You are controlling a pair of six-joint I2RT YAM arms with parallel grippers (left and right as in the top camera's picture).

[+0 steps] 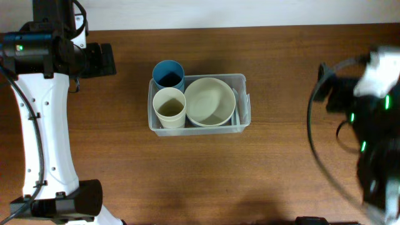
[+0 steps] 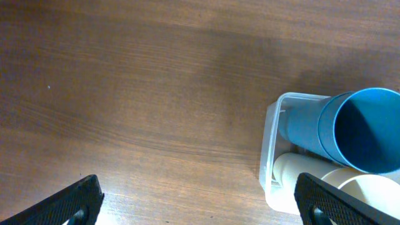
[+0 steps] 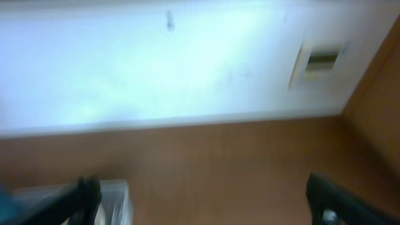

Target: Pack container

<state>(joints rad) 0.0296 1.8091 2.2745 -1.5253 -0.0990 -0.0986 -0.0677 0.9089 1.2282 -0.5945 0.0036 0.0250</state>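
Observation:
The clear plastic container (image 1: 242, 80) sits mid-table in the overhead view. It holds a blue cup (image 1: 169, 73), a cream cup (image 1: 169, 106) and a cream bowl (image 1: 209, 101). My left gripper (image 2: 200, 203) is open and empty, over bare table left of the container (image 2: 270, 134); the blue cup (image 2: 359, 128) shows at the right of its view. My right gripper (image 3: 203, 200) is open and empty, well right of the container, whose corner (image 3: 115, 190) shows blurred at lower left. In the overhead view the right arm (image 1: 369, 112) is blurred.
The wooden table (image 1: 281, 169) runs to a white wall (image 3: 156, 56) at the back. The left arm's white link (image 1: 40, 137) stretches along the left side. A black cable (image 1: 315, 137) loops beside the right arm.

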